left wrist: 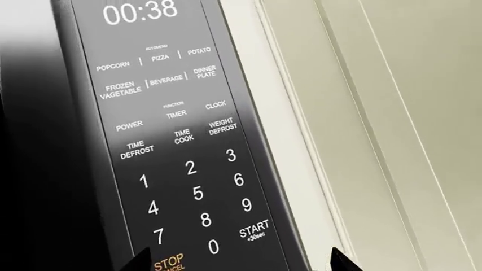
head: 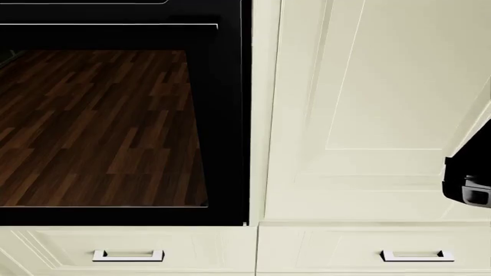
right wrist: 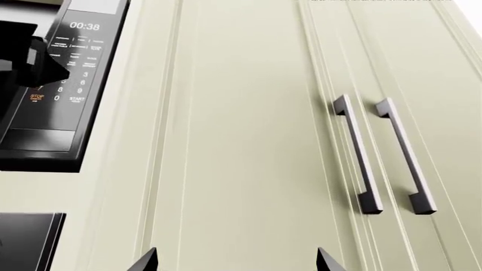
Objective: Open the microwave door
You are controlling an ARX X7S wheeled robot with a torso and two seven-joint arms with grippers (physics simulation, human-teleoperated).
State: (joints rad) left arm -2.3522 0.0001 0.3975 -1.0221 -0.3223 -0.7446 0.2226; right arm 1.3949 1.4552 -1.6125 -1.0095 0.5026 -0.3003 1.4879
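The microwave's black control panel (left wrist: pixel 177 141) fills the left wrist view, with the clock reading 00:38 and a number keypad. My left gripper (left wrist: pixel 241 265) hovers close in front of the panel's lower keys, open, its two dark fingertips (left wrist: pixel 139 262) spread apart with nothing between them. The dark door (left wrist: pixel 38 169) shows only as a strip beside the panel and looks flush and shut. In the right wrist view the microwave (right wrist: pixel 64 84) sits far off to one side. My right gripper (right wrist: pixel 236 262) is open before a cream cabinet panel.
Cream cabinet doors (right wrist: pixel 249 141) with two grey bar handles (right wrist: pixel 358 155) stand beside the microwave. A black glass-fronted oven (head: pixel 115 126) fills the left of the head view, above drawers with metal pulls (head: pixel 128 255). Part of my right arm (head: pixel 470 181) shows at the right edge.
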